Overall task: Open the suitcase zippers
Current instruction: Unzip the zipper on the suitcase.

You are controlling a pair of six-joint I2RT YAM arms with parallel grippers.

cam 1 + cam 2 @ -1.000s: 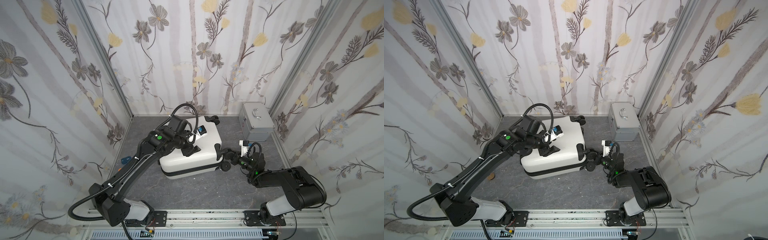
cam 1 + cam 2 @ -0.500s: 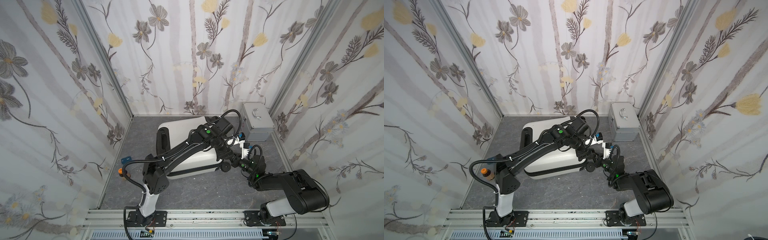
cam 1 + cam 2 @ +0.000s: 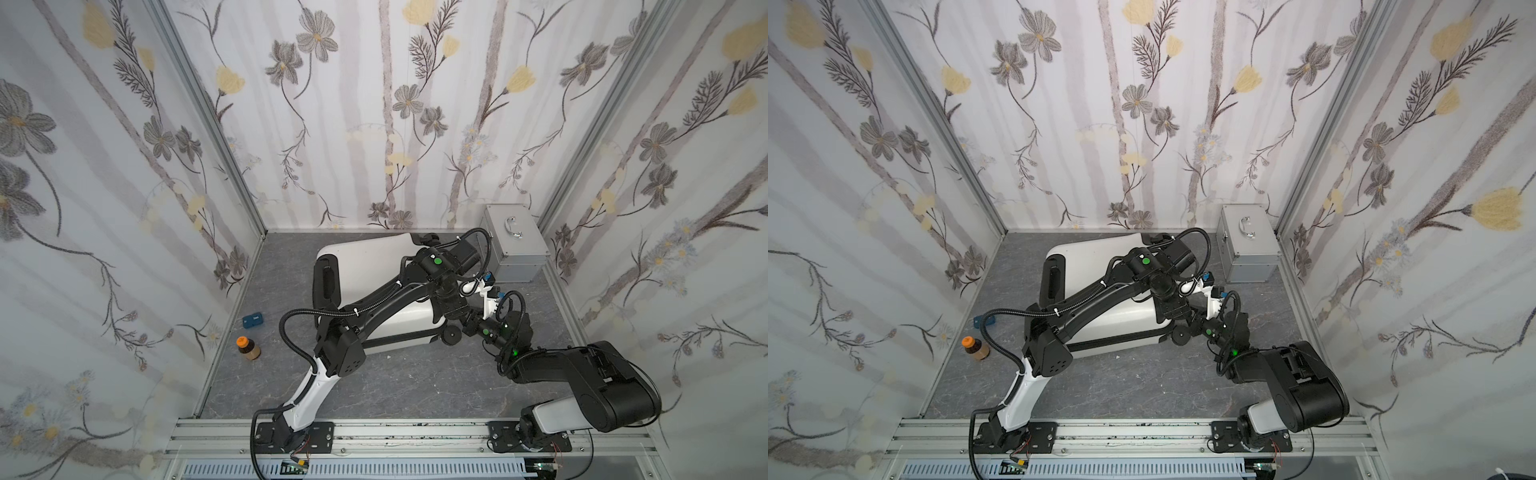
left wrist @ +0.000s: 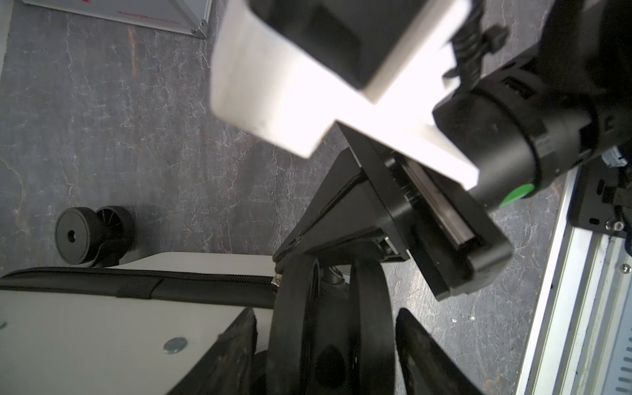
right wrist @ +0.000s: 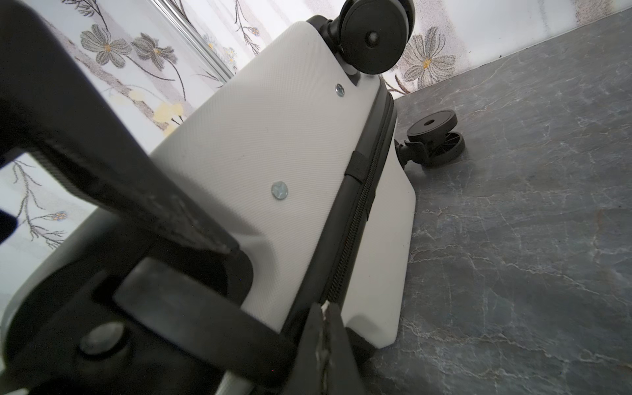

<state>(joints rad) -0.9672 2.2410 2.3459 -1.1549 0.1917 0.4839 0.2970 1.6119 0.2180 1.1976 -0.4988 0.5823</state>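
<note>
The white suitcase [image 3: 365, 266] [image 3: 1092, 262] lies flat on the grey floor. Its black zipper band [image 5: 355, 232] [image 4: 136, 284] runs along the middle seam. My left arm reaches across the shell to the wheel end. There my left gripper [image 4: 326, 342] [image 3: 454, 318] stands open with a black double wheel [image 4: 369, 307] [image 3: 451, 334] between its fingers, narrow gaps on both sides. My right gripper [image 5: 325, 309] [image 4: 278, 270] [image 3: 469, 328] is shut at the seam beside that wheel, with a small silvery zipper pull [image 4: 276, 279] between its tips.
A silver box [image 3: 513, 245] [image 3: 1246, 241] with a chrome handle stands at the back right, close behind both wrists. An orange-capped bottle [image 3: 248, 348] and a small blue object [image 3: 252, 320] sit by the left wall. Another wheel [image 5: 434, 140] rests on the floor.
My left arm has swung from the middle of the suitcase top over to its wheel end and come down around the wheel. The right gripper has stayed shut at the seam.
</note>
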